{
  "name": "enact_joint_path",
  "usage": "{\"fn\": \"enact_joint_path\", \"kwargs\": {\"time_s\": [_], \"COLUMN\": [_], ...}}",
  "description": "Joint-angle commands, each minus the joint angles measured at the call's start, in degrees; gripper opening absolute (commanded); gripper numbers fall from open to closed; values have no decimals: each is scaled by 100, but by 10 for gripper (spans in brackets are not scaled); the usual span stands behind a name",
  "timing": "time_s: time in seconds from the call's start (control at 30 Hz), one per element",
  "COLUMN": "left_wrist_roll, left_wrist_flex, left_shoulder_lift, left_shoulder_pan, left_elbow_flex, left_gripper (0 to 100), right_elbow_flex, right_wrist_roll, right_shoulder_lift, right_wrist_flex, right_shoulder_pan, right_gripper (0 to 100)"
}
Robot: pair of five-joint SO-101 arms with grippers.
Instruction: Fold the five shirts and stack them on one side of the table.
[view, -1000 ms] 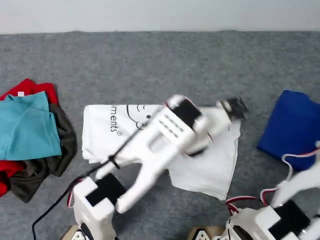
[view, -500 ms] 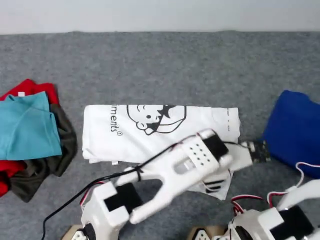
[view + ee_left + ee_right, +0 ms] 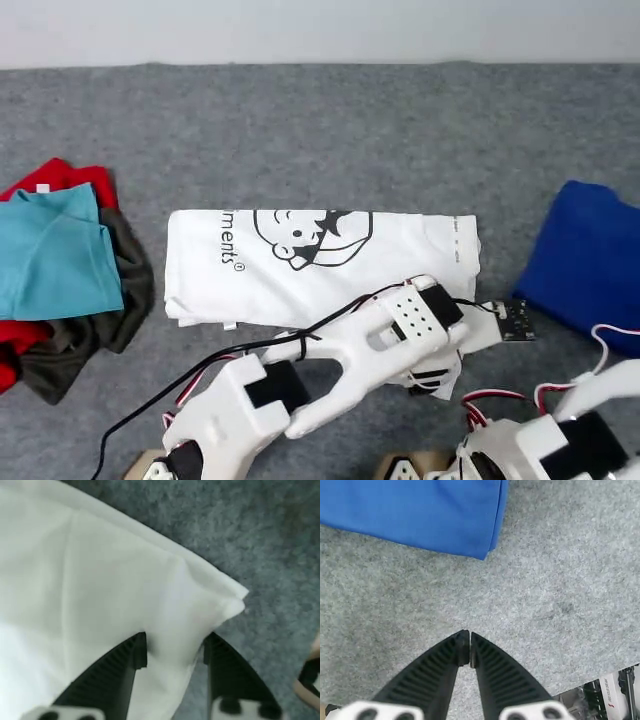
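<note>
left gripper (image 3: 175, 649) apart astride creased white shirt (image 3: 100, 580) corner, right gripper (image 3: 470, 647) together over fuzzy grey table (image 3: 555, 595)

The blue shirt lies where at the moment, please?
In the high view the blue cloth shirt lies at the right edge of the grey table, apart from the white printed shirt on its left.

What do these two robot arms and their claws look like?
The left arm and right arm are white plastic, the left with a grid of small holes. A black cable runs along it; red and white wires loop by the right. The left gripper and right gripper each have two black, ribbed, tapering fingers.
</note>
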Motion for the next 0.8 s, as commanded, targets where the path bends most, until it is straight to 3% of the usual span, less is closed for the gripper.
{"fn": "enact_joint_path", "kwargs": {"time_s": [0.0,0.3,0.6,0.77], "left_wrist_roll": [-18,-44,-53,-290], "left_wrist_flex": [70,686,1433,1371], "left_shoulder_lift": [158,923,457,484], "left_shoulder_pan": [-18,-9,-97,-484], "left_elbow_flex": [-426,-1569,-2633,-2941], "left_gripper": [181,11,14,14], "right_elbow_flex": [-237,-237,-237,-237], "right_wrist_roll": [18,18,18,18], "right_shoulder_lift": [-303,-303,-303,-303], "right_wrist_flex": [31,31,31,31], "right_shoulder_pan": [57,66,66,66], "right_gripper": [9,9,9,9]}}
